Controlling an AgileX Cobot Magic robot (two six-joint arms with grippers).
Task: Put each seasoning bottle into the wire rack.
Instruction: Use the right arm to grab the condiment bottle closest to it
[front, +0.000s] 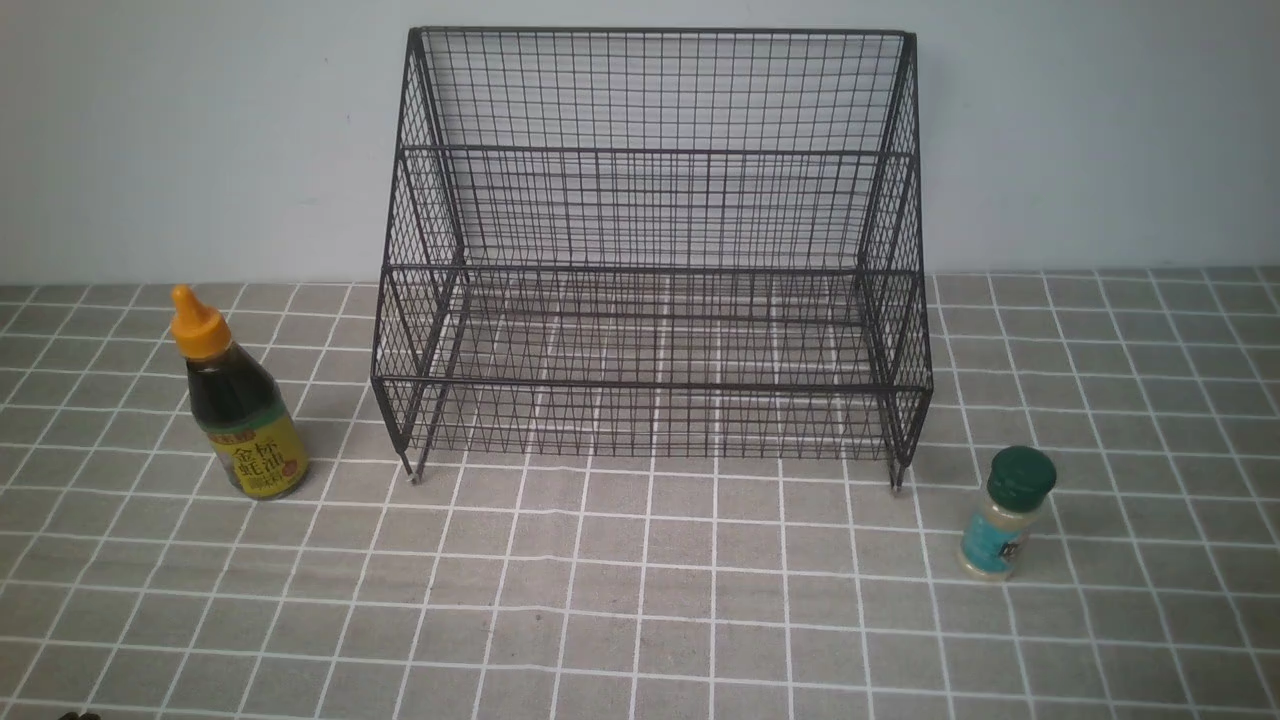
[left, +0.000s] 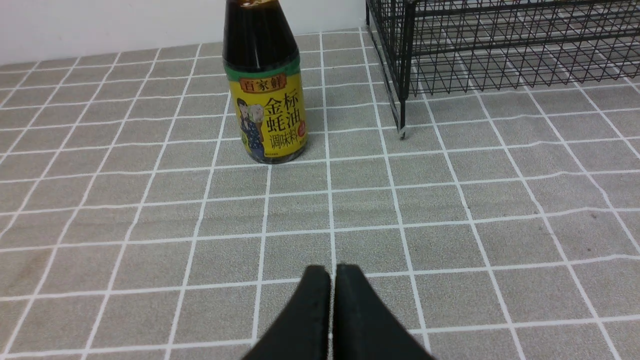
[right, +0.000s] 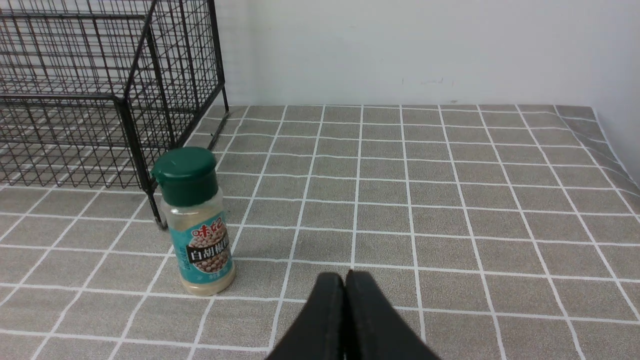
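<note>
- Front view: the wire rack (front: 650, 385) stood at the middle back of the grey tiled bench (front: 640, 620). Its tall back was close to the pale wall (front: 150, 130); whether the two touched could not be judged from this angle.
- Both bottles stood outside the rack, one off each front corner.
- The dark-sauce bottle (front: 245, 420), with an orange pointed cap and yellow label, stood upright on the bench to the rack's left. It was near the front left foot but apart from it.
- The shaker (front: 1005, 515), with a dark green cap, teal label and pale powder, stood upright on the bench off the rack's front right foot. It was also apart from the rack and somewhat nearer the robot than the sauce bottle.
- Left wrist view: the left tool (left: 332, 272) had its jaws pressed together and held nothing. It pointed over bare bench, well short of the dark-sauce bottle.
- Right wrist view: the right tool (right: 345, 277) likewise had its jaws closed flat against each other, empty. The shaker stood near, off to one side, not touching.
</note>
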